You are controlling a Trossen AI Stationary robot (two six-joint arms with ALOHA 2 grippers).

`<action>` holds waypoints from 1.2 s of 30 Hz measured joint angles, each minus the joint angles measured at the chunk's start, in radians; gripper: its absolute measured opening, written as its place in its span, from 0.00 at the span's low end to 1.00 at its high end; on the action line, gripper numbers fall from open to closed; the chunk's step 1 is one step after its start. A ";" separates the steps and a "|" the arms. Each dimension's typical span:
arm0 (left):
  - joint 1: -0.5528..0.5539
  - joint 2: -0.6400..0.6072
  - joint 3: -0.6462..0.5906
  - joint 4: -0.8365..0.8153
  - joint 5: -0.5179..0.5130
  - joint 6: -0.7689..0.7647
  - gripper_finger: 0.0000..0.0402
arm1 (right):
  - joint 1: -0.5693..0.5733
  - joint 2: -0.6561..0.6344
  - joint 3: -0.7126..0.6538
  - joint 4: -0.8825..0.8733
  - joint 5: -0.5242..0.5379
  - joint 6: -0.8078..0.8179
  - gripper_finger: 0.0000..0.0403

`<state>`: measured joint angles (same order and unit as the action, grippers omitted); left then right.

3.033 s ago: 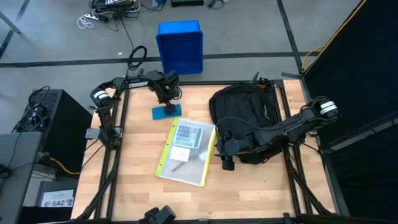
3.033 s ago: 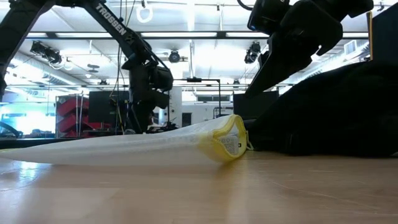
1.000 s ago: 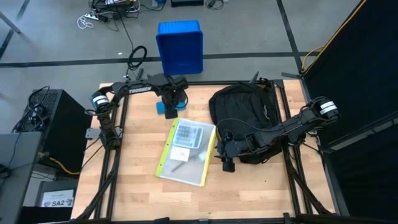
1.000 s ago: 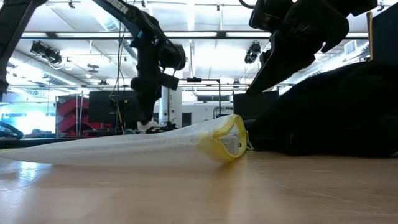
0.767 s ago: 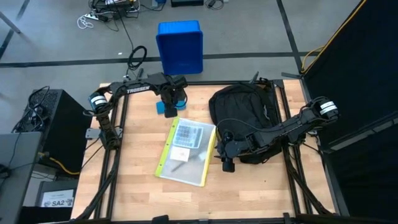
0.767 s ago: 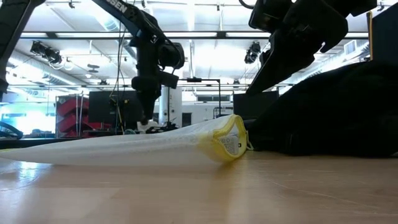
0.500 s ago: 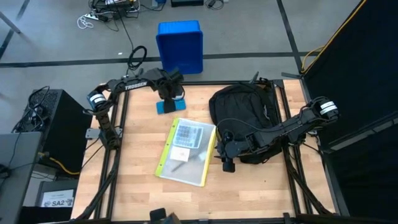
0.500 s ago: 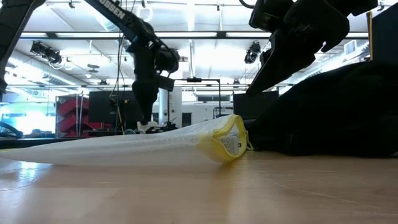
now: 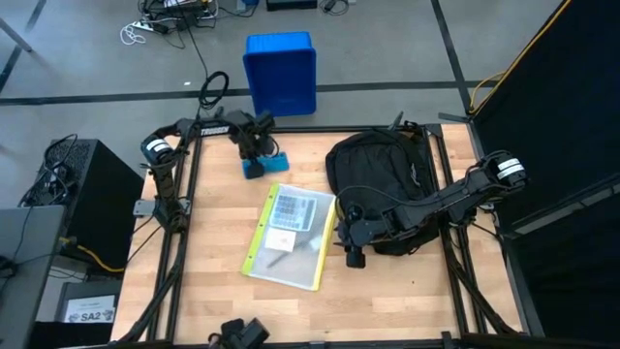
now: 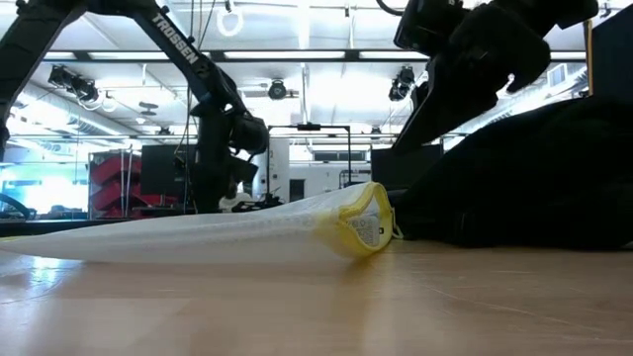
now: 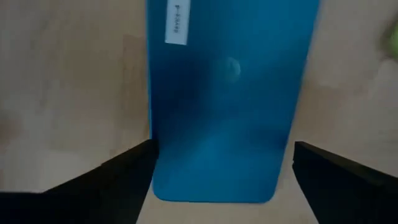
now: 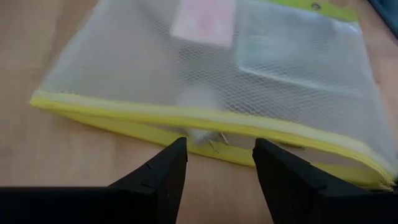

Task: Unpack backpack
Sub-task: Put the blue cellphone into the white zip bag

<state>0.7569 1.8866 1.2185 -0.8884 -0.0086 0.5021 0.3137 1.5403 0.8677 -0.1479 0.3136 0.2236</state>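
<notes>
Left gripper (image 9: pixel 254 160) fingers apart over blue flat case (image 11: pixel 227 99), right gripper (image 9: pixel 353 254) fingers apart beside black backpack (image 9: pixel 378 174), yellow-edged mesh pouch (image 9: pixel 291 235) between.

We see both dark arms extended over the counter (image 9: pixel 387 291). Our left arm reaches from its base at the far left corner along the far edge, its wrist bent downward, and the left end effector (image 9: pixel 254 160) hangs low with its two fingers (image 11: pixel 118 180) spread wide, gripping nothing. Our right arm stretches from its base on the right side toward the middle, forearm nearly level, and the right end effector (image 9: pixel 355 254) sits well above the surface, its fingers (image 12: pixel 158 174) partly apart and closed on nothing.
</notes>
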 joint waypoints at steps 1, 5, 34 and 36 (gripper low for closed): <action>0.000 0.000 -0.003 0.008 -0.025 0.010 0.86 | -0.002 0.001 0.000 0.001 0.004 0.000 0.40; 0.001 0.003 -0.002 0.006 -0.071 0.018 0.86 | -0.008 0.001 0.000 0.004 0.007 0.000 0.40; 0.000 -0.001 -0.056 0.014 0.045 0.044 0.86 | -0.017 0.046 0.000 0.018 0.005 -0.024 0.39; -0.019 -0.002 -0.070 0.012 0.044 0.044 0.86 | -0.017 0.045 0.000 0.021 0.005 -0.019 0.39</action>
<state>0.7375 1.8842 1.1489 -0.8761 0.0349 0.5461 0.2962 1.5856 0.8677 -0.1273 0.3191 0.2047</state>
